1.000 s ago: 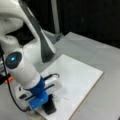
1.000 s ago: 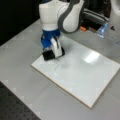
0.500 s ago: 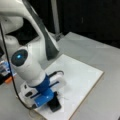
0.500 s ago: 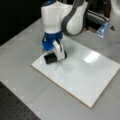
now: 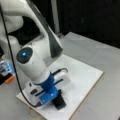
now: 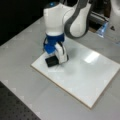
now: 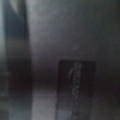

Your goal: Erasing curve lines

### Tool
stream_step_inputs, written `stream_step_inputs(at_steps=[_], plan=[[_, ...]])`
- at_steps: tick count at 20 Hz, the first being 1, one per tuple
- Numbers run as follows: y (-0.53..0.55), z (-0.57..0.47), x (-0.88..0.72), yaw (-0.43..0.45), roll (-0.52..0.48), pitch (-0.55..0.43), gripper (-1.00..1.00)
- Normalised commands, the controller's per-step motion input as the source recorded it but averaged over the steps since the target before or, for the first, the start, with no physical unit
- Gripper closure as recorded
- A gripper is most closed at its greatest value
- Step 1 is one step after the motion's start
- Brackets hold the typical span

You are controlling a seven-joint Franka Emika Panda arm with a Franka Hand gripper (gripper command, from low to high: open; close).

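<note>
A white board (image 5: pixel 85 75) lies on the grey table and shows in both front views (image 6: pixel 95 72). My gripper (image 5: pixel 58 97) (image 6: pixel 56 60) stands low over the board's corner, at a front view's bottom left. It is shut on a black eraser block (image 5: pixel 60 102) (image 6: pixel 51 61), which rests flat on the board. The wrist view shows the block (image 7: pixel 76 85) as a dark rectangle against grey. A faint bit of curve line shows on the board beside the eraser; the arm and eraser cover the part beneath them.
The white arm with its blue wrist piece (image 5: pixel 48 83) leans over the board's left part. Blue and orange items (image 5: pixel 7 72) sit at the table's left edge. A pale upright post (image 5: pixel 55 17) stands behind the board.
The gripper and eraser have slid a short way across the board near its corner, and the arm has leaned further over it.
</note>
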Motion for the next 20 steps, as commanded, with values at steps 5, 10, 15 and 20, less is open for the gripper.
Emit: stream_step_inputs(at_steps=[5,10,15,20], plan=[[0.2,-0.48,0.28,-0.125,0.146,-0.008,1.0],[0.15,-0.5,0.28,-0.158,0.157,0.01,1.0],[0.06,-0.51,0.28,-0.135,0.16,0.029,1.0],[0.08,-0.53,0.33,-0.089,0.194,0.034,1.0]])
